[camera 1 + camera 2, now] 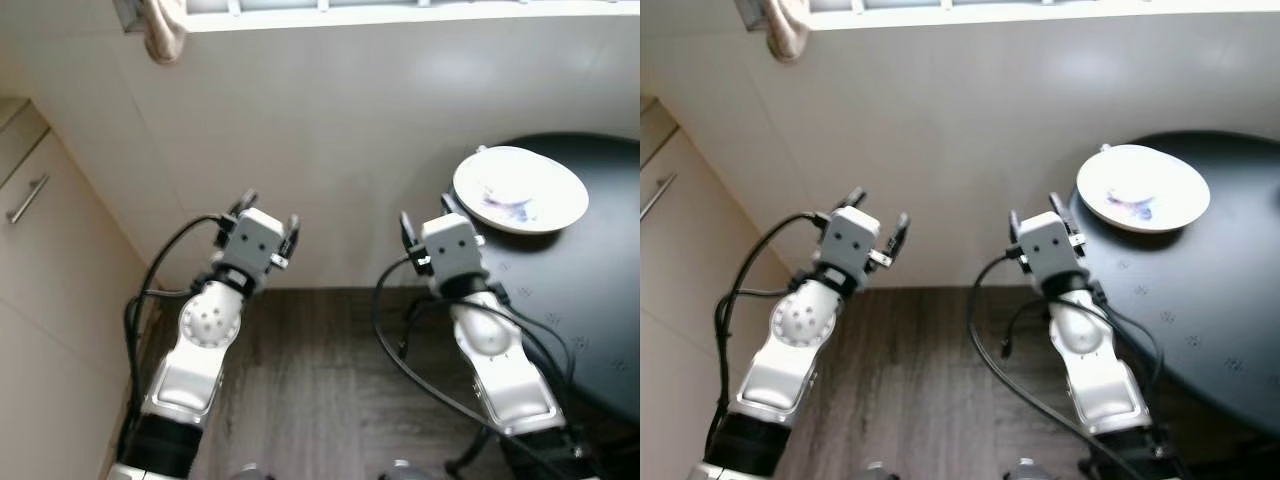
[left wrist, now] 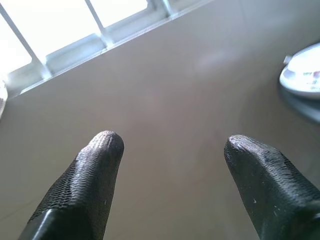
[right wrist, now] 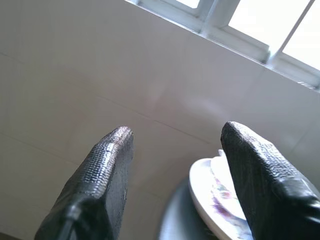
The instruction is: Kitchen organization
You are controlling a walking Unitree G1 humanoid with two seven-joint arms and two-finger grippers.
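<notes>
A white plate point(image 1: 520, 188) with a faint floral print rests near the rim of a round black table point(image 1: 590, 300) on my right. My right gripper point(image 1: 428, 222) is raised just left of the table edge, open and holding nothing, its fingers point(image 3: 260, 180) aimed toward the plate point(image 3: 215, 200) and the wall. My left gripper point(image 1: 268, 222) is held up in front of the tiled wall, also open and holding nothing, with the plate point(image 2: 302, 75) off to one side past its fingers point(image 2: 90, 185).
A beige cabinet with a metal handle point(image 1: 27, 198) stands on the left. A window sill point(image 1: 400, 12) runs along the top of the tiled wall, with a cloth point(image 1: 165, 30) hanging from it. Dark wood floor point(image 1: 320, 390) lies below between the arms.
</notes>
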